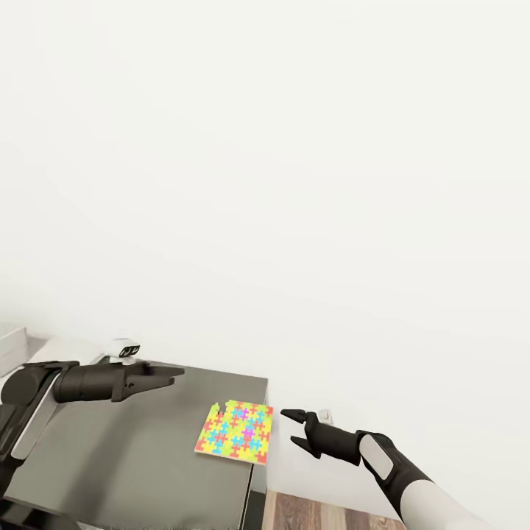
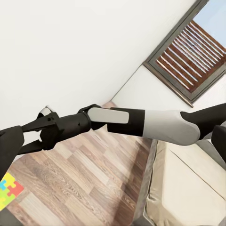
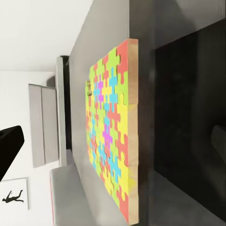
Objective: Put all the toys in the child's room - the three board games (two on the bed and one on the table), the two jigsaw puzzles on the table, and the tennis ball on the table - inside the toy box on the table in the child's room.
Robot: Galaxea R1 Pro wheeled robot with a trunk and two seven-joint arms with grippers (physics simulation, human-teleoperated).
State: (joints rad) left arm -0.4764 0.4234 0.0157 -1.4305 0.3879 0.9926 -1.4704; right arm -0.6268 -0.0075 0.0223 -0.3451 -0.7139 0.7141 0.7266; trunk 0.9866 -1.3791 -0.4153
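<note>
One jigsaw puzzle [image 1: 235, 433], a thin slab in a yellow, orange, green and blue mosaic, lies flat at the right end of the dark grey table top [image 1: 132, 456]. My right gripper [image 1: 292, 428] hovers open just off the table's right edge, level with the puzzle and pointing at its side, with nothing between its fingers. The right wrist view looks along the puzzle [image 3: 110, 136] from its edge. My left gripper [image 1: 168, 377] stands open above the table's back part, left of the puzzle, and holds nothing. The left wrist view catches the right gripper [image 2: 28, 134] and a puzzle corner [image 2: 8, 188].
A white wall rises directly behind the table. Wood-plank floor [image 1: 324, 511] lies to the table's right. The bed [image 2: 188, 188] with its beige mattress and a dark-framed window [image 2: 188, 52] show in the left wrist view. A pale grey surface [image 1: 11, 342] is at the far left.
</note>
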